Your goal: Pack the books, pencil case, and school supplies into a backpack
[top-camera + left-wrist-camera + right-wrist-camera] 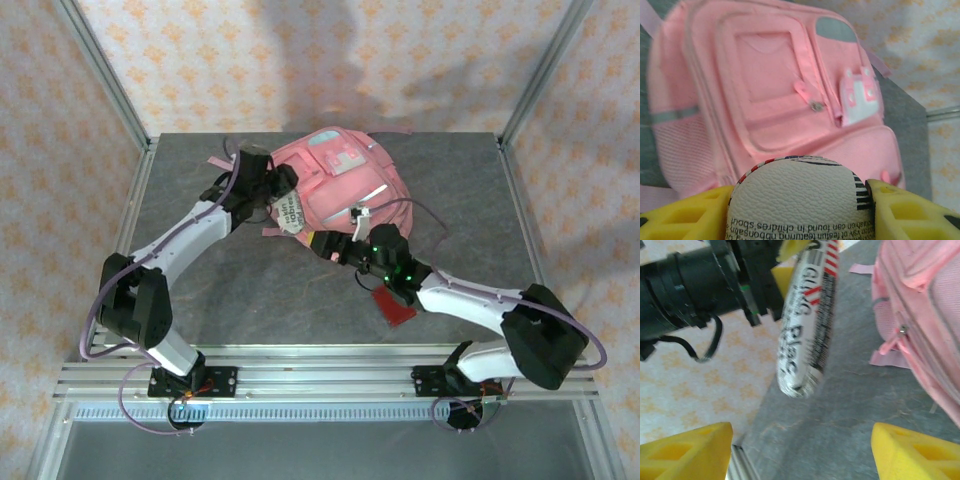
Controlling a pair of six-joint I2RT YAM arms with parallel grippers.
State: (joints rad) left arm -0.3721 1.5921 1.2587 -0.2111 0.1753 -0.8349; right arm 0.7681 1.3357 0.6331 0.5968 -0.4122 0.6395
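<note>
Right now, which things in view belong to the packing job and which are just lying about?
Job: soft pink fabric backpack; white textured pencil case with black print, in the left claw; small red square pad.
Just there: grey table; aluminium frame.

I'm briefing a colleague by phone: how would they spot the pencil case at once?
Start at the big pink backpack at the back of the table. At its left edge, the left gripper holds the pencil case. It is the only white, grainy pouch with black print and red stripes; the pad nearby is flat and red.
</note>
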